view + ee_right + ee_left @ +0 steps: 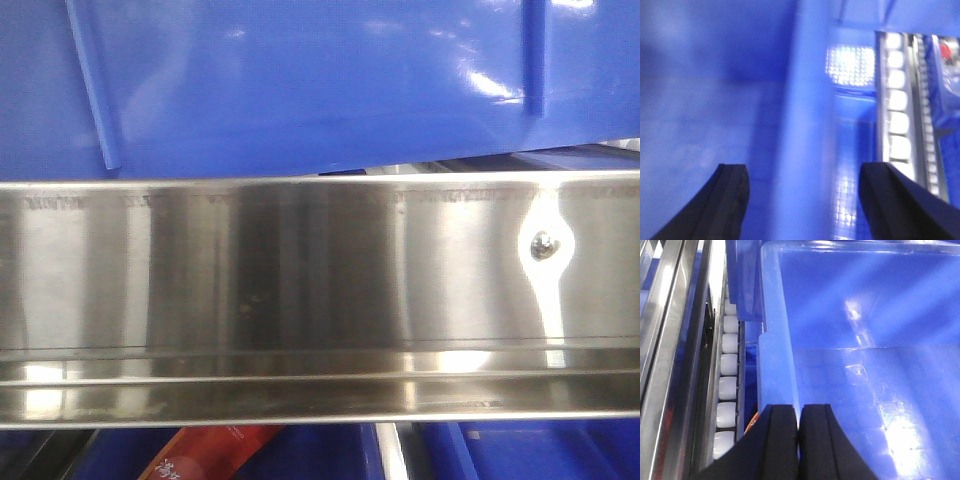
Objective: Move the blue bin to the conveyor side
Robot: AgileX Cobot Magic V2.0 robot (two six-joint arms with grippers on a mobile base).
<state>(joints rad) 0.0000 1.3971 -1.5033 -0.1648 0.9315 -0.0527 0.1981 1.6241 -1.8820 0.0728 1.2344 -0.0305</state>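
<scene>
- Polished stainless-steel rail spans the front view from edge to edge, with a single screw toward its right end. A red packet with white print shows below it.
- Above the rail, the blue bin fills the top of that view. Its glossy side wall is crossed by thin slanted ribs.
- Left gripper: the black fingers are pressed together on the bin's thick pale rim, which runs straight ahead from between them. The bin's floor and far wall lie ahead and to the right of this pincer.
- Left of that pincer, just beside the bin's wall, a row of white rollers runs forward, with steel rails further left.
- Right gripper: the fingers stand wide apart, with the bin's wall rising in the gap between them. The view is blurred, so I cannot tell whether either pad touches it.
- Right of this pincer, more rollers run forward beside the bin.
</scene>
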